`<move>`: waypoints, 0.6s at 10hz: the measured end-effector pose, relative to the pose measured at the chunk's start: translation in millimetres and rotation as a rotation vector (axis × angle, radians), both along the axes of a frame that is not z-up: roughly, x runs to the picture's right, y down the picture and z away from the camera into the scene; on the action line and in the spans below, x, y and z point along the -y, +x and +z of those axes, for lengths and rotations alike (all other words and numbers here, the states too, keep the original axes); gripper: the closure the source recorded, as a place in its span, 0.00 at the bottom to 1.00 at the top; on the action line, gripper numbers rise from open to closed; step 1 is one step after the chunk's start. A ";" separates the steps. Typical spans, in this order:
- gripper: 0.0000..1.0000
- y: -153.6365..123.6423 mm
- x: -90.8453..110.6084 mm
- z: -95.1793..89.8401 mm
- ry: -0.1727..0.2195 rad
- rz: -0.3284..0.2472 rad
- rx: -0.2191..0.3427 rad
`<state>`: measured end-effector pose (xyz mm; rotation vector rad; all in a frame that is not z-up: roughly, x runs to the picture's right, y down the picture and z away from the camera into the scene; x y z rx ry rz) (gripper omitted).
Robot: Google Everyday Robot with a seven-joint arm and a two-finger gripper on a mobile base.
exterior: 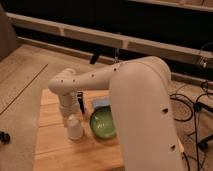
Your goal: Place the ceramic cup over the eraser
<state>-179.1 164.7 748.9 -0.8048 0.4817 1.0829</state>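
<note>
The ceramic cup [75, 130] is small, white and tapered, and it stands on the wooden table [55, 150] left of the green bowl. My gripper [72, 118] points straight down from the white wrist and meets the cup's top, shut on it. The cup still rests on the table. A narrow black upright block, the eraser [81, 103], stands just behind the wrist and is partly hidden by it.
A round green bowl [103, 122] lies right beside the cup. A pale blue flat block [101, 103] sits behind the bowl. My bulky white arm [140, 110] covers the table's right side. Cables [192, 107] lie on the floor at right.
</note>
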 end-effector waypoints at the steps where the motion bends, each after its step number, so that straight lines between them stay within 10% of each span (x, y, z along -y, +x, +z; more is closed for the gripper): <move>1: 1.00 -3.6 6.5 -3.9 0.005 0.003 0.006; 6: 1.00 -46.9 69.1 -47.3 0.117 -0.026 0.105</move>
